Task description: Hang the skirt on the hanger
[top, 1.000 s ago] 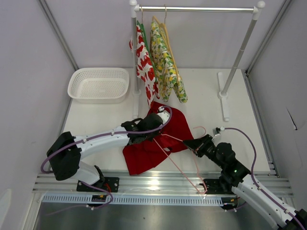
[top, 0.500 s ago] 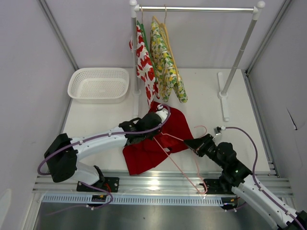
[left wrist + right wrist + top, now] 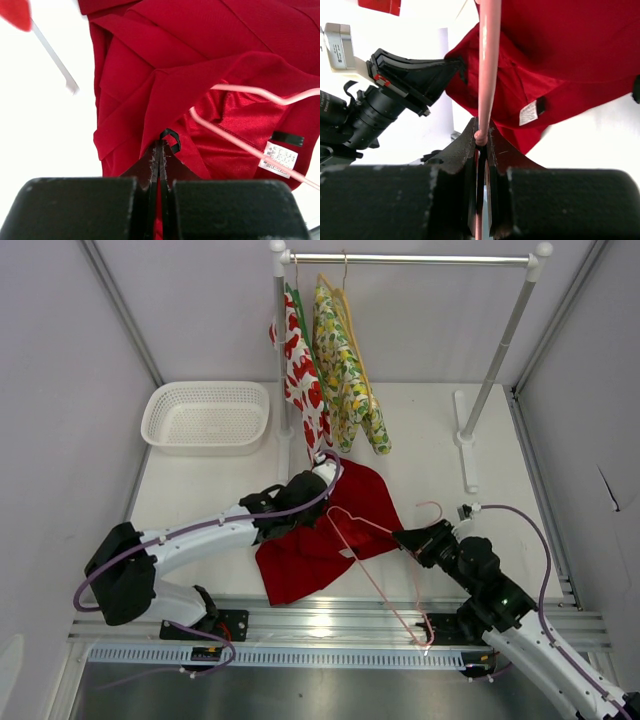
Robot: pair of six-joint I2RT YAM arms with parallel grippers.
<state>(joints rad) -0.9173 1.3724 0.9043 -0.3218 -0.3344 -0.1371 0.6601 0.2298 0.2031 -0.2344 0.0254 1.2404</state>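
Both pincers grip: the left pincer pinches the edge of the skirt, the right pincer pinches the hanger, its wire running straight ahead to the skirt.

Hung garments block behind the skirt (bare table rightward).

top: overhead behind, looking down | wrists: close past own fingers | shared: skirt, hanger
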